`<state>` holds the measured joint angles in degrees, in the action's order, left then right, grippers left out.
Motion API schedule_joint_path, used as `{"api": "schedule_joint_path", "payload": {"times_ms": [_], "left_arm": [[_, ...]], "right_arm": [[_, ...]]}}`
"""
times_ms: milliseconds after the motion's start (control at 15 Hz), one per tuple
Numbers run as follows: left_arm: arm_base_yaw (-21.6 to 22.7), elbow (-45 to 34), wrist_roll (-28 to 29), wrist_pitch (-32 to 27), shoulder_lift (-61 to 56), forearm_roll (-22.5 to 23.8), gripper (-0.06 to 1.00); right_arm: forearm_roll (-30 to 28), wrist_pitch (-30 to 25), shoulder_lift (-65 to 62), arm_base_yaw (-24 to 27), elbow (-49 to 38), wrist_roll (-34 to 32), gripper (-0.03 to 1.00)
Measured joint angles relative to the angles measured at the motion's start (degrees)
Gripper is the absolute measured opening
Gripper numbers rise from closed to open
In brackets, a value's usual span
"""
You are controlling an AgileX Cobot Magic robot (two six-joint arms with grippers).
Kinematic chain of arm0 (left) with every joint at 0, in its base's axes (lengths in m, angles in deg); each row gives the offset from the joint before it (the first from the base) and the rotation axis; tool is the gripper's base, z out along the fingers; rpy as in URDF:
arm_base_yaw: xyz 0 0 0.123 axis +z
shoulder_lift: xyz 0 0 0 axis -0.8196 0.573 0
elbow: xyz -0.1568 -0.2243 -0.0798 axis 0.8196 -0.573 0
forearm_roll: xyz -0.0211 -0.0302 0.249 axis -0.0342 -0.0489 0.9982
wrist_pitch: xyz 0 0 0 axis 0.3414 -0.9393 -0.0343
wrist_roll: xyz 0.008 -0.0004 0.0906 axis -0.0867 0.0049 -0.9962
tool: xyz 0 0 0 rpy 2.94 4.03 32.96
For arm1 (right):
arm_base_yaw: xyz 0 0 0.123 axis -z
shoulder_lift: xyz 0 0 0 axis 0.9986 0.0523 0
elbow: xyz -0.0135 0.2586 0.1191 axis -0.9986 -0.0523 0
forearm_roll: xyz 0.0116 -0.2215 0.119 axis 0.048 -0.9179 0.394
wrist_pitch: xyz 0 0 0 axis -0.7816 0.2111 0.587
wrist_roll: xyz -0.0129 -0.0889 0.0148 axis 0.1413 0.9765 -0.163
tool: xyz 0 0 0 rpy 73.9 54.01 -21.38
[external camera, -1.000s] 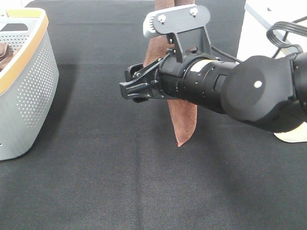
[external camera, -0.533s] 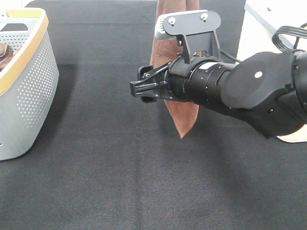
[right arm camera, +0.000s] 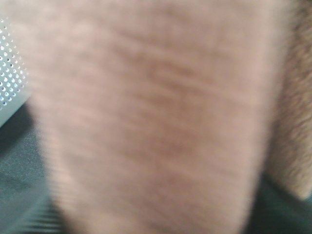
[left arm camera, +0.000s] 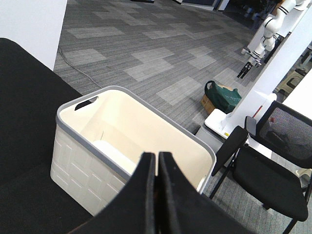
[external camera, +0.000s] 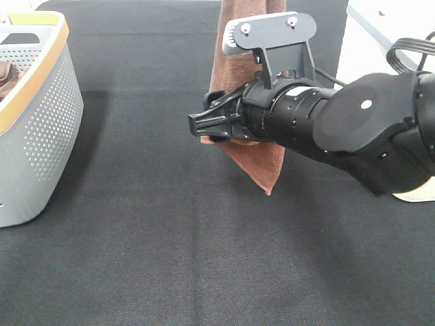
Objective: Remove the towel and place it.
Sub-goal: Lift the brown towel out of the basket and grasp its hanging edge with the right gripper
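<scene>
The rust-brown terry towel (external camera: 262,166) hangs free in the air, well apart from the grey perforated plastic basket (external camera: 47,129) with the tan rim, on the side of the right arm. Its long axis runs straight down. The lowest corner points at the black woven worktop (external camera: 170,258) and, as far as I see, does not touch it. What holds its upper end is outside the high view.

The black right claw (external camera: 207,125) meets the towel sideways, across this axis, with its tips at the edge of the cloth that faces the basket. The right wrist view is full of blurred brown pile, so the cloth is directly before it. Its jaws are still fairly wide, not yet pressing the cloth. The right arm is clearly the nearer one to the towel's lower end.

The black left claw (left arm camera: 156,161) is pressed closed, and the towel's upper end is held between its fingers. I judge the cloth soft and limp, so it may fold and swing when pinched.
</scene>
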<state>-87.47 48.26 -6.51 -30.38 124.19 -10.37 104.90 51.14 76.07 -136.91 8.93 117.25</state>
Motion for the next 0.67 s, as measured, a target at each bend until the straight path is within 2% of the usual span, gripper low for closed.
{"api": "schedule_joint_path", "payload": {"times_ms": [133,267,533,667], "left_arm": [[0.0,0.0,0.0,-0.2,0.0,0.0,0.0],[0.0,0.0,0.0,-0.1,0.0,0.9,0.0],[0.0,0.0,0.0,0.2,0.0,8.6,0.0],[0.0,0.0,0.2,0.2,0.0,10.1,0.0]], "right_arm": [[0.0,0.1,0.0,0.0,0.0,1.9,0.51],[0.2,0.1,0.0,0.0,0.0,4.1,0.43],[1.9,0.1,0.0,0.0,0.0,4.8,0.45],[2.1,0.1,0.0,0.0,0.0,4.8,0.45]]}}
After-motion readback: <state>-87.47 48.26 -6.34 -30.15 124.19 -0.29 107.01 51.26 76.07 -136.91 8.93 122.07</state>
